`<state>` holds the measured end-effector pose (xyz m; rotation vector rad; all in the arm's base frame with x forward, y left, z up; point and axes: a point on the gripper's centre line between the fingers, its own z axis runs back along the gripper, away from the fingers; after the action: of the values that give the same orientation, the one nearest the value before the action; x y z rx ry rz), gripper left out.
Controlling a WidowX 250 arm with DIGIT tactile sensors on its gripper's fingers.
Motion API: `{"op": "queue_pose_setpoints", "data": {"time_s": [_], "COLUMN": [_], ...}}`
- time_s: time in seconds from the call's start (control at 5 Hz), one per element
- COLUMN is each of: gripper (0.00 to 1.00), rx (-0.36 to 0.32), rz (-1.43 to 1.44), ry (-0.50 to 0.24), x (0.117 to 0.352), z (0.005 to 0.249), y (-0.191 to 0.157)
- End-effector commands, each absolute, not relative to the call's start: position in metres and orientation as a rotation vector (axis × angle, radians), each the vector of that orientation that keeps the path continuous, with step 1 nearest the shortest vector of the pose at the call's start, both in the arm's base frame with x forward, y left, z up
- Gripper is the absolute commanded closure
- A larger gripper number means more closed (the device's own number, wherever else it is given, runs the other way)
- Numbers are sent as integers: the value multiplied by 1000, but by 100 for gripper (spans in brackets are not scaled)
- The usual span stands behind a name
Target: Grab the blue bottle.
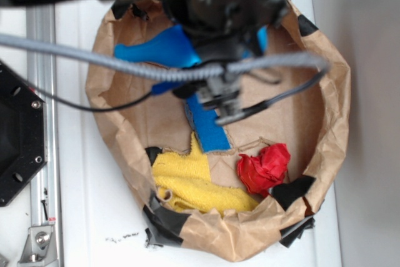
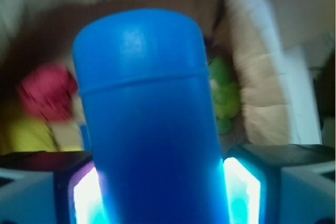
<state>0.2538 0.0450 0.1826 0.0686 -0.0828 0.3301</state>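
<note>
The blue bottle fills the middle of the wrist view, its smooth body standing between my two jaws. My gripper is shut on it, with a lit finger pad pressed to each side. In the exterior view the bottle lies across the back of the brown paper bag, with the blurred arm and gripper over its middle. I cannot tell whether the bottle is off the bag's floor.
In the bag lie a flat blue sponge piece, a yellow cloth and a red crumpled thing. Something green shows right of the bottle. A grey cable crosses the bag. A black base stands at left.
</note>
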Motion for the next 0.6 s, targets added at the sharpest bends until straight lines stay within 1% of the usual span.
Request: {"op": "queue_pose_setpoints", "data": {"time_s": [0.0,0.4], "gripper": [100,100], "rx": [93,82], "rz": [391,391], "ry": [-142,-138], "x": [261,262], "z": [214,210], "y": [30,27]}}
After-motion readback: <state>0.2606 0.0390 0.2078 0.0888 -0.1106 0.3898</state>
